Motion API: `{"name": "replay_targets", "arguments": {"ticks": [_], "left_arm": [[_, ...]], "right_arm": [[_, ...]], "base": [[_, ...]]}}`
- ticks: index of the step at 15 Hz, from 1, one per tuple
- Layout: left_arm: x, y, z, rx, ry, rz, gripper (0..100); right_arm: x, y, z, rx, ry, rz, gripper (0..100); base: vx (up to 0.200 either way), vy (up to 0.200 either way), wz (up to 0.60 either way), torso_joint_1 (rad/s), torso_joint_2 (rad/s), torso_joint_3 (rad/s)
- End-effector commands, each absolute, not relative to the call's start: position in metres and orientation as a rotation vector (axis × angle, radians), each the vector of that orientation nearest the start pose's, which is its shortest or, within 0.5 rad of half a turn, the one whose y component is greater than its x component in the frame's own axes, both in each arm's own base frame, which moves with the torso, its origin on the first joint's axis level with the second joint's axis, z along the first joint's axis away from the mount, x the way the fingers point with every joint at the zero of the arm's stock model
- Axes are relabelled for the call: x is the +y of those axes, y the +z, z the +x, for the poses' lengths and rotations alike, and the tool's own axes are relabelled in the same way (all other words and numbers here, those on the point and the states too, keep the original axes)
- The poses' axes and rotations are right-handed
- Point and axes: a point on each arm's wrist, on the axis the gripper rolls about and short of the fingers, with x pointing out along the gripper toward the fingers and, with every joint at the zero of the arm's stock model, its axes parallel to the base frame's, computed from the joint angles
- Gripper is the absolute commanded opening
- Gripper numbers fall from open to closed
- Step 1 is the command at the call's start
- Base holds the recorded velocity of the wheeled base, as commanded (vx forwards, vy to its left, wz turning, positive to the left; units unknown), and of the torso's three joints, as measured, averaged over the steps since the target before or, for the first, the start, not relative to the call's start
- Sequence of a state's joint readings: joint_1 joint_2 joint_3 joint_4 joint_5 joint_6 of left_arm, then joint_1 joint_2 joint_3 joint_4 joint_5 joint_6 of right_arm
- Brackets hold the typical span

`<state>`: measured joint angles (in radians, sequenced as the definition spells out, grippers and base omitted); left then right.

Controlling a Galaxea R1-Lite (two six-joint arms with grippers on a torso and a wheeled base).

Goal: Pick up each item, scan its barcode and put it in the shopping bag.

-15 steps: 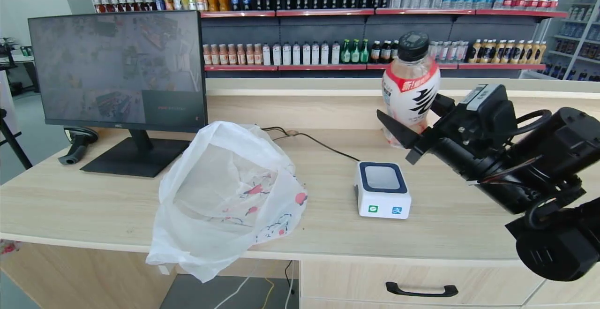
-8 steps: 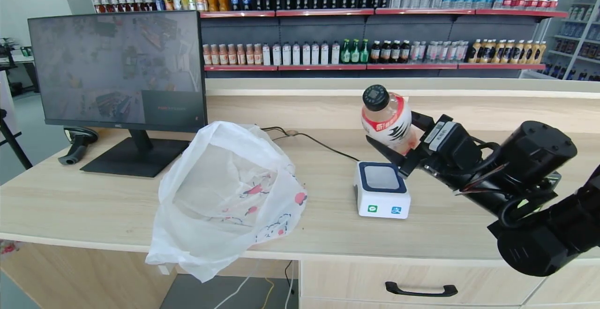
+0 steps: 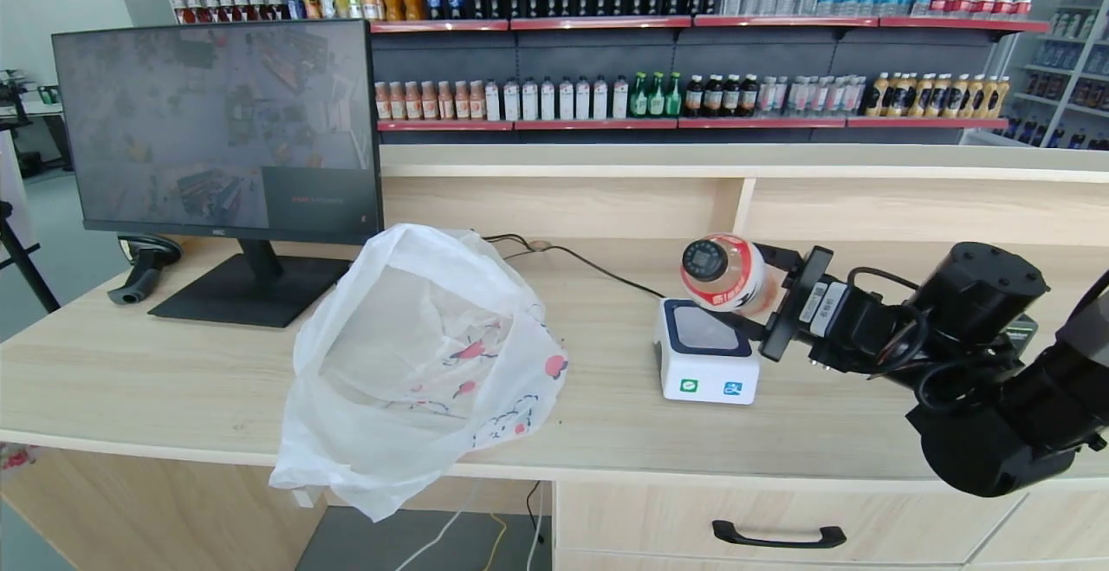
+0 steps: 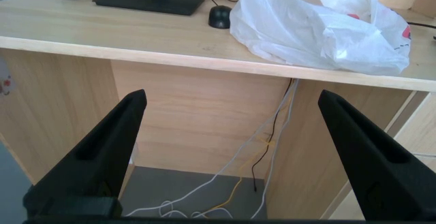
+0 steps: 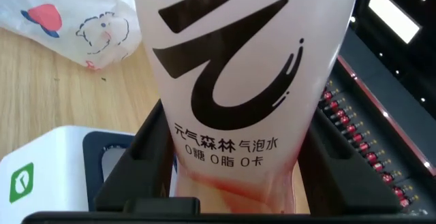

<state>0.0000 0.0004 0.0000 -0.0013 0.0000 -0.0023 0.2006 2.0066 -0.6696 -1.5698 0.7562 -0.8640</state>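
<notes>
Lowered and tipped, bottle point(image 3: 726, 275) clamped by right pincer point(image 3: 750, 290) overhangs scanner point(image 3: 706, 365) edge; left pincer point(image 4: 231, 100) spread

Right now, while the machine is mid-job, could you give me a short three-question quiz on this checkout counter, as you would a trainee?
1. True or false: the bottle lies inside the shopping bag.
2. The right fingers hold the bottle nearest to: A) monitor, B) scanner, C) drawer handle.
3. Fill in: the left fingers stand ___ (open or shut).
Key: 1 false; 2 B; 3 open.
</notes>
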Motion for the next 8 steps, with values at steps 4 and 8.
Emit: {"name": "replay_targets", "arguments": {"ticks": [4, 8], "left_arm": [[0.0000, 0.0756, -0.0228, -0.002, 0.000, -0.002, 100], [0.0000, 0.0756, -0.0228, -0.002, 0.000, -0.002, 100]], "right_arm": [[0.0759, 0.1252, 0.3315, -0.602, 0.826, -0.869, 0], [0.0752, 0.1272, 0.3338, -0.623, 0.846, -0.871, 0]], "base": [[0.000, 0.000, 0.00, 0.000, 0.00, 0.000], [0.000, 0.000, 0.00, 0.000, 0.00, 0.000]]}}
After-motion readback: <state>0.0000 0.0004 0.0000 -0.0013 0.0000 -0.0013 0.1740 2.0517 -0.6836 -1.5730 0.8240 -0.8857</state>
